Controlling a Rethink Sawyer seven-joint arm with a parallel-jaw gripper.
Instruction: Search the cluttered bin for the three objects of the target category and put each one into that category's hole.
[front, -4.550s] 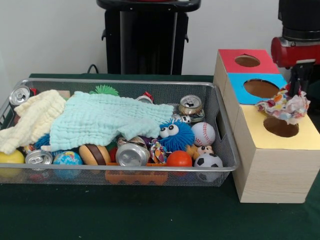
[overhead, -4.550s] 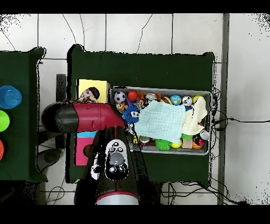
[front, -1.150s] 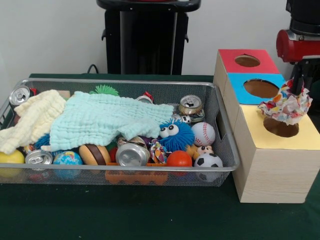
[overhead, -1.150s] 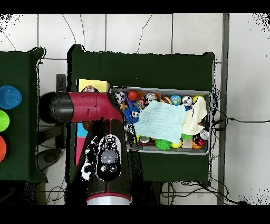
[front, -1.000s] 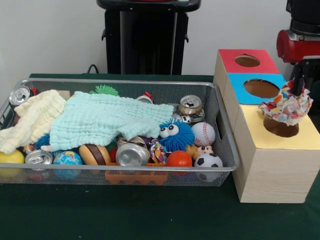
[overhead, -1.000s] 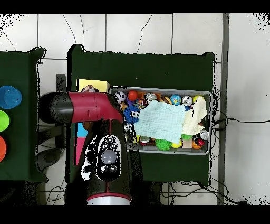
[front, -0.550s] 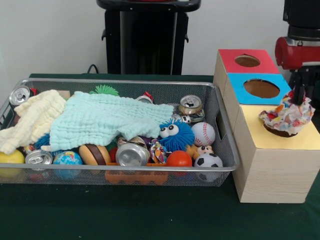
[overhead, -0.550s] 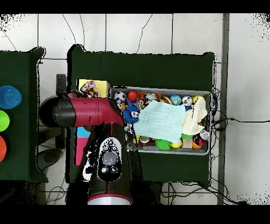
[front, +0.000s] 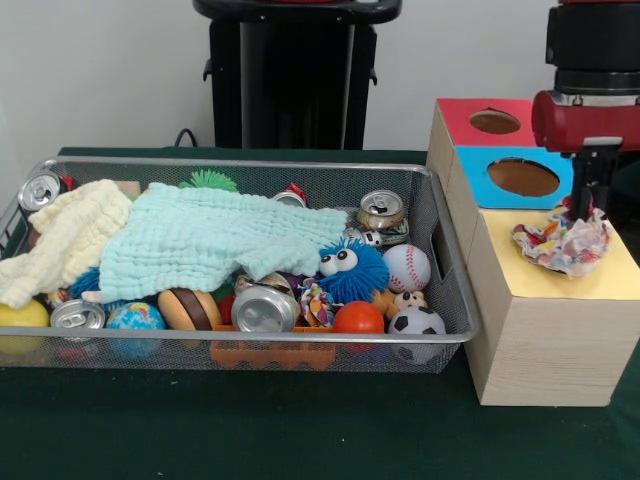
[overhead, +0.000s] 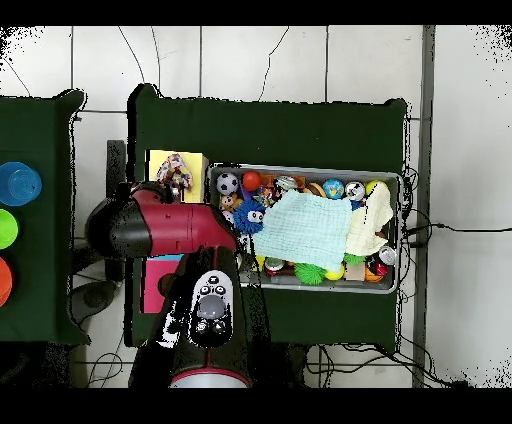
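Observation:
The wrinkly confetti-patterned wad (front: 562, 247) lies on the yellow top (front: 505, 255) of the largest wooden box, over the yellow-surround hole, which it hides. In the overhead view the wad (overhead: 175, 173) lies uncovered on the yellow top (overhead: 157, 159). My gripper (front: 578, 208) stands upright just above the wad's far right edge, touching or nearly touching it. The red arm (overhead: 160, 225) hides the gripper from above. A second crumpled confetti-patterned wad lies in the silver mesh bin (front: 250, 163) between a can and the blue fuzzy ball. No third piece shows.
A mint cloth (front: 215, 240) and a cream cloth (front: 60, 240) cover much of the bin. Around them lie silver cans (front: 265, 308), a blue fuzzy ball (front: 350, 270) and small balls (front: 406, 267). Blue-surround (front: 522, 177) and red-surround (front: 495, 122) holes sit behind the yellow top.
The wad has dropped from hanging above the hole to lying spread over it. The arm has drawn back a little toward the base, so more of the wad now shows from above.

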